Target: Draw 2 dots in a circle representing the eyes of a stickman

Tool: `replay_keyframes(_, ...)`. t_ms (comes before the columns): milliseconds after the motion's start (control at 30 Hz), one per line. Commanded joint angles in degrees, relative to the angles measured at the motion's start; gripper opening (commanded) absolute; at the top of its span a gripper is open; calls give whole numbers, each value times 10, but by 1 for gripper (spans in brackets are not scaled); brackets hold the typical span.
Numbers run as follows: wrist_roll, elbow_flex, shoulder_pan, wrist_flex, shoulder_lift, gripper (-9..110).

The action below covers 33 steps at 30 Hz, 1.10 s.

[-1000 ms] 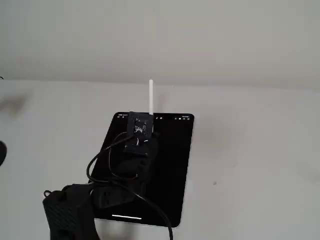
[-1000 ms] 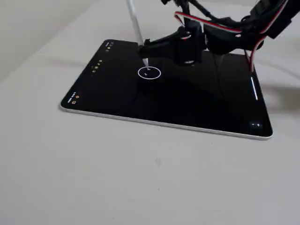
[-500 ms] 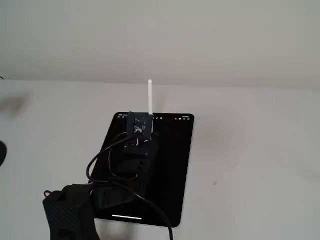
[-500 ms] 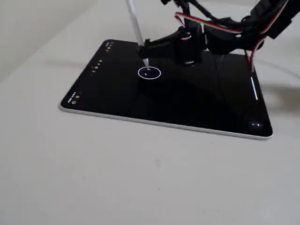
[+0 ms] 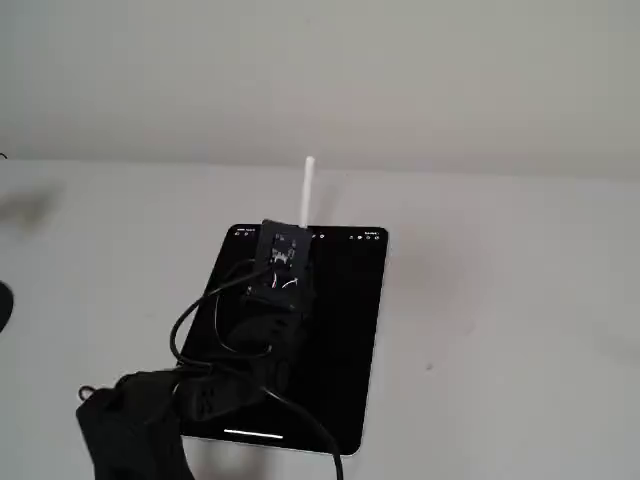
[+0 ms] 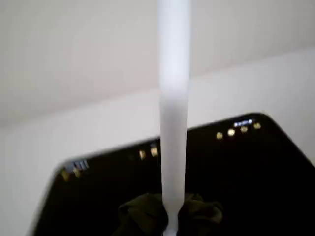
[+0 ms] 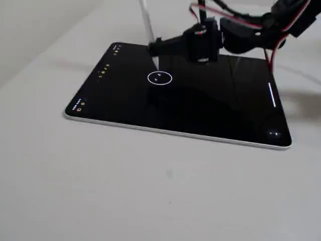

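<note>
On the black tablet a thin white circle shows, the stickman's head, with two tiny white dots inside it as the eyes. My gripper is shut on a white stylus, which stands nearly upright. Its tip hangs a little above the screen at the ring's far edge. The wrist view has the stylus running up the middle, with my gripper clamped on it at the bottom edge. In a fixed view the stylus rises behind the wrist module, and the ring is hidden by the arm.
The tablet lies flat on a pale table. A row of small yellow icons lines the screen's far edge. Black and red cables trail from the arm over the tablet's right half.
The stylus tip has lifted off the screen inside the ring and the gripper has risen slightly. A second small mark now shows inside the circle.
</note>
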<state>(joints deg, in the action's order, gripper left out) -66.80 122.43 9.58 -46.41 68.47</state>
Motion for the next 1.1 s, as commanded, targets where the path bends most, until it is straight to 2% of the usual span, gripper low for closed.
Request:
replay_keyframes(0,90,-11,-30,52,127,0)
replay_keyframes(100,176,-16,-40,162,215,0)
replay_keyframes(333,425,-54,-50,523,460,0)
replay_keyframes(567,559,-43,-51,833,693,0)
replay_keyframes(833,586,87,-9,962,905,0)
replay_keyframes(1067,592,256,-4,979,1046,0)
